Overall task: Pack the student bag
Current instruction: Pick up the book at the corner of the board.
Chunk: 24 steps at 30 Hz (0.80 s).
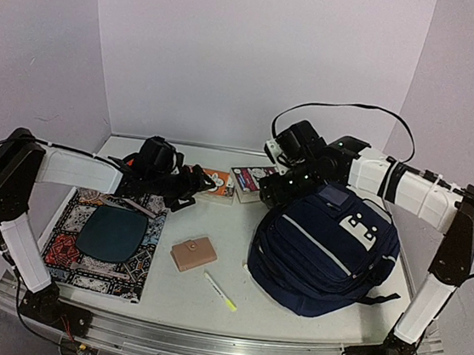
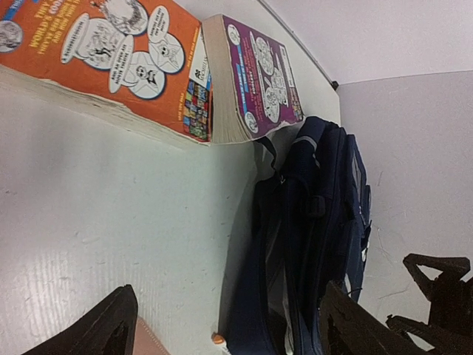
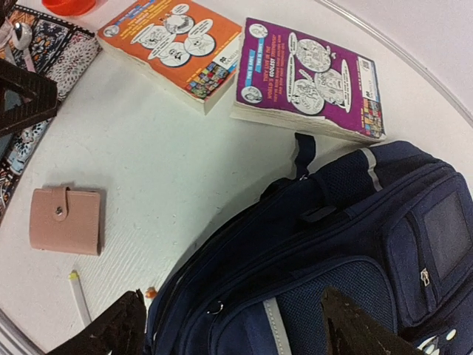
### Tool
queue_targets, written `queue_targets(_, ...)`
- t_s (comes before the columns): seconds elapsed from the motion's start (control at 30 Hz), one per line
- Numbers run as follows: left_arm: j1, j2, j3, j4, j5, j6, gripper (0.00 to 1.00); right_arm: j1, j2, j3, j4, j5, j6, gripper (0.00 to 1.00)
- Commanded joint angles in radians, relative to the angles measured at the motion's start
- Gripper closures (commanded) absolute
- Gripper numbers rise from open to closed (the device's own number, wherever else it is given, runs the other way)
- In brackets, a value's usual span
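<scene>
The student bag is a navy-blue backpack with grey stripes, lying on the right of the table with its top toward the books. My right gripper hovers over the bag's top end, open, with nothing between its fingers. My left gripper is low over the table left of the orange book, also open and empty. It faces the bag's side, where zipper seams show.
An orange book and a purple book lie side by side behind the bag. A pink wallet and a yellow-tipped pen lie mid-table. A patterned placemat with a dark plate on it lies front left.
</scene>
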Motion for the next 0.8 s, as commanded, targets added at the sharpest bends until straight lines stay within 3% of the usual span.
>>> queue_targets(0.0,-0.046,0.099,0.130,0.061,0.002,-0.083,0.13,-0.008,-0.121,-0.100,0.063,0.126,0.081,0.15)
queue_targets(0.33,-0.101,0.306,0.288,0.130,-0.124,-0.227,0.13,-0.009,-0.301,-0.299,0.155,0.167,0.192,0.12)
queue_targets(0.77,-0.151,0.486,0.458,0.161,-0.299,-0.323,0.14,-0.010,-0.383,-0.373,0.161,0.184,0.188,0.09)
